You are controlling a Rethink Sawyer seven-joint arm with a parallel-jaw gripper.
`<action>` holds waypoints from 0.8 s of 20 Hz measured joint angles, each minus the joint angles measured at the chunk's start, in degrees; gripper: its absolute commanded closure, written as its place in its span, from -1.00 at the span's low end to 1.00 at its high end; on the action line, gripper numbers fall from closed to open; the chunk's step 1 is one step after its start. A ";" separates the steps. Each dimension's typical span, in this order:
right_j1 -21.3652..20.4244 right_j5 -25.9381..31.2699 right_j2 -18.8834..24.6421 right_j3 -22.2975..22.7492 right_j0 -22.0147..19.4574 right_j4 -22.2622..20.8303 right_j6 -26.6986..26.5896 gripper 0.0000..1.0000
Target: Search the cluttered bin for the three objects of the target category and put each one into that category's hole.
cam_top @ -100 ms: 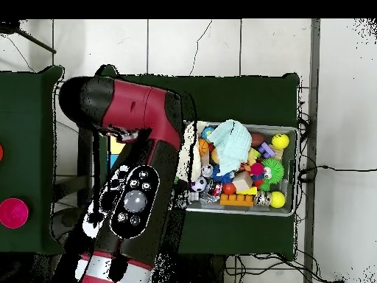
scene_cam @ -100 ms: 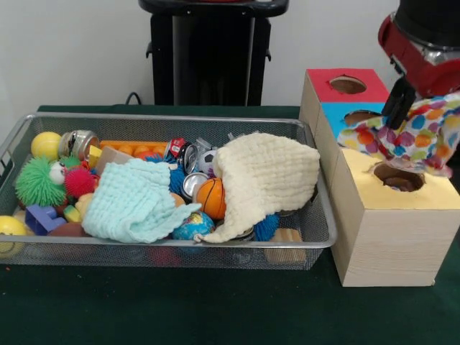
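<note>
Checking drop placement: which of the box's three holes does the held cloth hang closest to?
The yellow section's hole, nearest the camera; the spotted cloth in the claw drapes right behind it, partly covering the blue hole.

Two cloths, the mint one (scene_cam @ -100 ms: pixel 133 205) and the cream one (scene_cam @ -100 ms: pixel 262 183), blanket the bin's (scene_cam @ -100 ms: pixel 316 241) middle, while a spotted cloth (scene_cam @ -100 ms: pixel 420 133) drapes beside the yellow hole (scene_cam @ -100 ms: pixel 397 177) on the right.

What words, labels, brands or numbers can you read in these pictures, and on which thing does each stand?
None can be read.
The cans in the wire bin carry printing, too small and blurred to read.
The globe ball shows only map patches.
The wooden box is unlabelled.
</note>
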 measured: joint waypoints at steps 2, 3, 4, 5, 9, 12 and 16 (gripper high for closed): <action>-1.10 -0.10 -0.01 -0.30 -0.53 -0.04 0.00 1.00; -1.39 -0.22 -0.01 -0.33 -0.66 -0.06 0.00 1.00; -1.99 -0.78 -0.01 -0.34 -0.96 -0.13 0.00 1.00; -2.10 -0.98 -0.01 -0.34 -1.03 -0.13 0.00 1.00; -2.62 -4.91 0.00 -0.31 -1.68 -0.26 0.00 1.00; -2.39 -7.75 0.01 -0.32 -1.63 -0.33 0.00 1.00; -1.71 -10.01 0.01 -0.33 -1.62 -0.42 0.00 1.00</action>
